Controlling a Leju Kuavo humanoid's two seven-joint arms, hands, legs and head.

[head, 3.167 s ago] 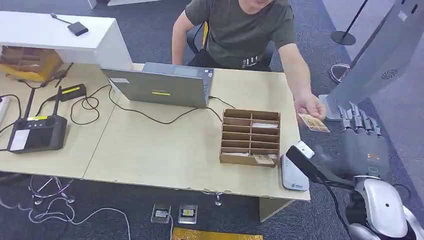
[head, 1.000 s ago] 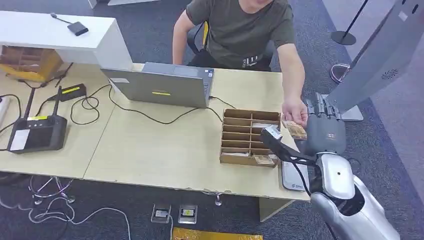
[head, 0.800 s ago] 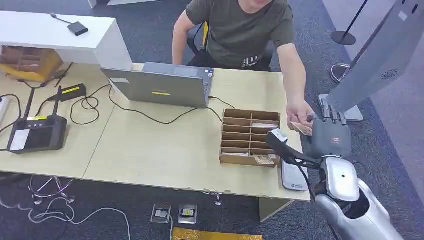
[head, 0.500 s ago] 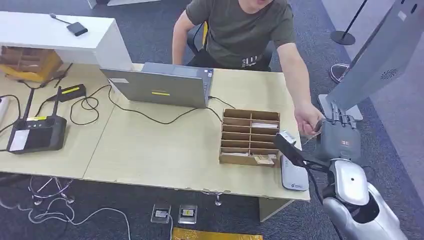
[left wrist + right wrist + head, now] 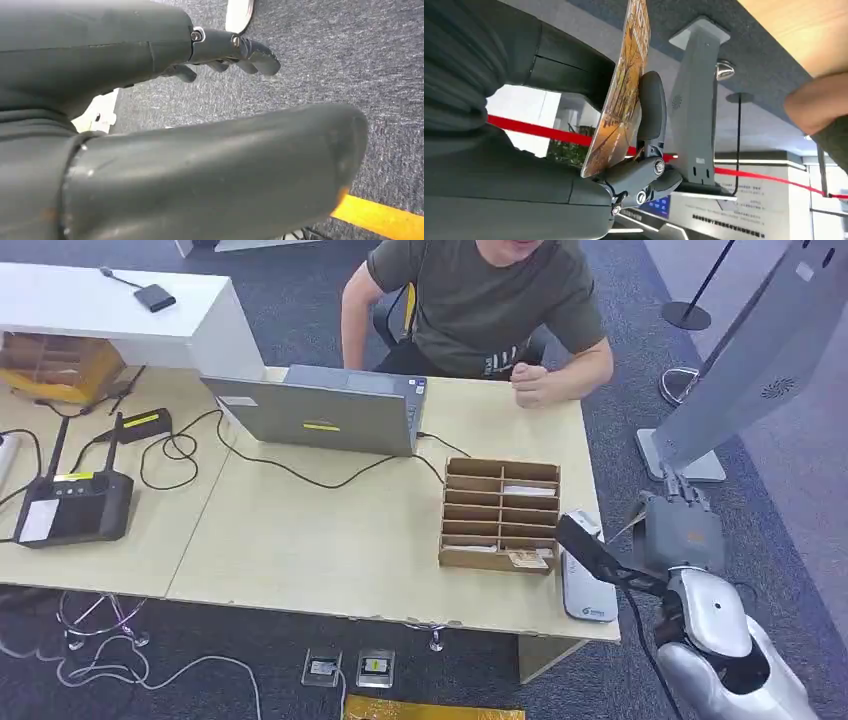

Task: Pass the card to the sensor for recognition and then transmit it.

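Fingers (image 5: pixel 651 107) of the right hand (image 5: pixel 680 525) pinch the thin orange printed card (image 5: pixel 621 95); the white flat sensor pad (image 5: pixel 583 585) lies just beside them on the bench (image 5: pixel 320 540), scanning and handover apparently remaining.

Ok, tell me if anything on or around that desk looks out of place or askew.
Nothing stands out. The right hand holds the card flat between thumb and fingers, off the desk's right end. The card holder sits square, the white reader lies at the desk corner, and cables trail loosely by the laptop.
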